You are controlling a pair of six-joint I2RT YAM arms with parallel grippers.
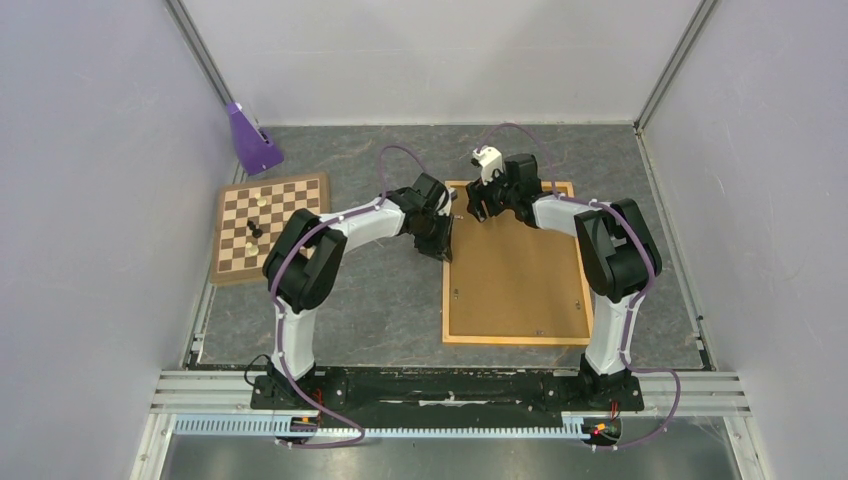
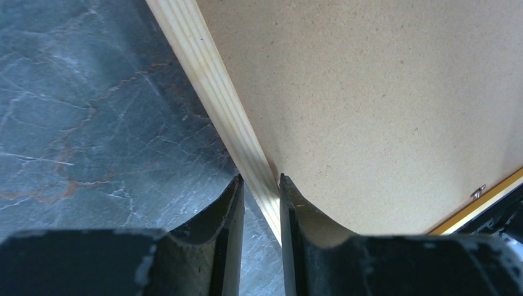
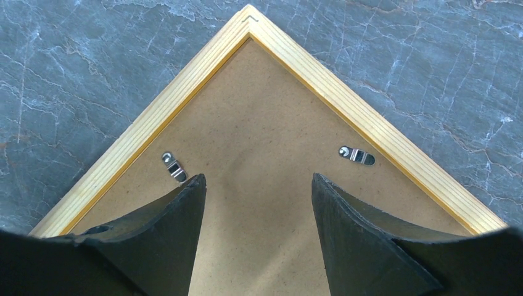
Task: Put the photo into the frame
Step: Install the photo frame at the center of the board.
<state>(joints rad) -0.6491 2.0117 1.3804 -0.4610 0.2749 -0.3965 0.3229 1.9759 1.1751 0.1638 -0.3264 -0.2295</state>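
Observation:
The frame (image 1: pixel 515 265) lies face down on the table, its brown fibreboard back up. The photo is not in view. My left gripper (image 1: pixel 441 238) is at the frame's left rail near the far left corner. In the left wrist view its fingers (image 2: pixel 261 185) stand close together with the pale rail (image 2: pixel 216 86) running between their tips. My right gripper (image 1: pixel 487 205) is open and empty above the far left corner of the frame (image 3: pixel 248 15). Its fingers (image 3: pixel 256 185) hover over the backing, between two small metal clips (image 3: pixel 174 167).
A brown-and-white chessboard (image 1: pixel 285 205) with a few pieces lies at the left. A purple block (image 1: pixel 250 140) stands at the back left corner. Grey walls close in on both sides and the back.

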